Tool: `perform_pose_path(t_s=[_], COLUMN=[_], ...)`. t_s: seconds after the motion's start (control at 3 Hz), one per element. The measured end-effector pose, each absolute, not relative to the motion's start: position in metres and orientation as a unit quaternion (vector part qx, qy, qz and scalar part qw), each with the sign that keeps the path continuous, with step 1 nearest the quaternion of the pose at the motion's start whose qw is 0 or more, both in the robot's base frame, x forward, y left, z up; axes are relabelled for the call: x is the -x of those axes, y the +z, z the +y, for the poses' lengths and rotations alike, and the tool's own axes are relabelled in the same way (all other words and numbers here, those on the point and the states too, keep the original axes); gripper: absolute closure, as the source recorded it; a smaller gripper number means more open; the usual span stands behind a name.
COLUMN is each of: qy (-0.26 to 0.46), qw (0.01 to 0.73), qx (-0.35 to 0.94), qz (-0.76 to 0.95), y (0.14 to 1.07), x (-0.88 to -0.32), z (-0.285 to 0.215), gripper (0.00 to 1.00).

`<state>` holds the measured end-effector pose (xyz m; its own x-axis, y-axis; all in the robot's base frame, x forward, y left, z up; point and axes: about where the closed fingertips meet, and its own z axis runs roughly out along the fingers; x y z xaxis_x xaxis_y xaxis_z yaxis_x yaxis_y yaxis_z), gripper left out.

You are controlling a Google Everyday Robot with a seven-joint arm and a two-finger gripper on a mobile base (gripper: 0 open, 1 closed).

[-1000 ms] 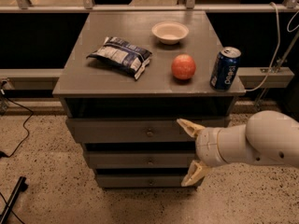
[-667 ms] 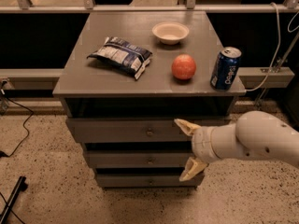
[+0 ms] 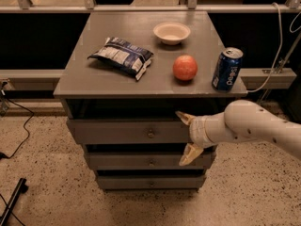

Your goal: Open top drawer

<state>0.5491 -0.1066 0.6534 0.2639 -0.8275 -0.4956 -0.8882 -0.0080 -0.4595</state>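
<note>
Grey wooden cabinet at centre, standing on speckled floor (image 3: 42, 173), topped by a flat worktop (image 3: 94, 74). Under the worktop a dark gap, then three drawers stacked one below another.

White robot arm (image 3: 254, 124), entering from the right edge and lying across the cabinet's right front corner at drawer height.

Top drawer (image 3: 113, 132): uppermost of the three, directly beneath the dark gap, with the widest and tallest front. Looks closed, though hard to say from this angle whether drawn out a little. Below it, the second drawer (image 3: 122, 161) and the third drawer (image 3: 131, 181), both shallower and narrower.

On the worktop, left of centre, a crumpled chip bag (image 3: 122, 56), lying flat.

Gripper (image 3: 180, 138) at the arm's end, in front of the right part of the top drawer's front, to the right of the knob. Jaws spread wide, gripping nothing: upper fingertip by the top edge of that front, lower fingertip down over the second drawer's front.

Blue soda can (image 3: 226, 69), upright at the worktop's right front corner, above the arm. Pale bowl (image 3: 171, 33) near the back edge, right of centre. Round red fruit (image 3: 185, 67) between bowl and can, apart from both.

Small round metal knob (image 3: 151, 134) at the centre of the top drawer's front, just left of the gripper, not touched by it.
</note>
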Motion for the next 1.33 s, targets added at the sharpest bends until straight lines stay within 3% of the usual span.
perform_pose_path(t_s=[0.33, 0.67, 1.33], qy=[0.034, 0.026, 0.033], qw=[0.367, 0.361, 0.347], qx=[0.706, 0.703, 0.697], qz=[0.605, 0.612, 0.627], y=[0.657, 0.656, 0.649], x=[-0.575, -0.589, -0.574], z=[-0.107, -0.108, -0.112], gripper=[0.0, 0.15, 0.61])
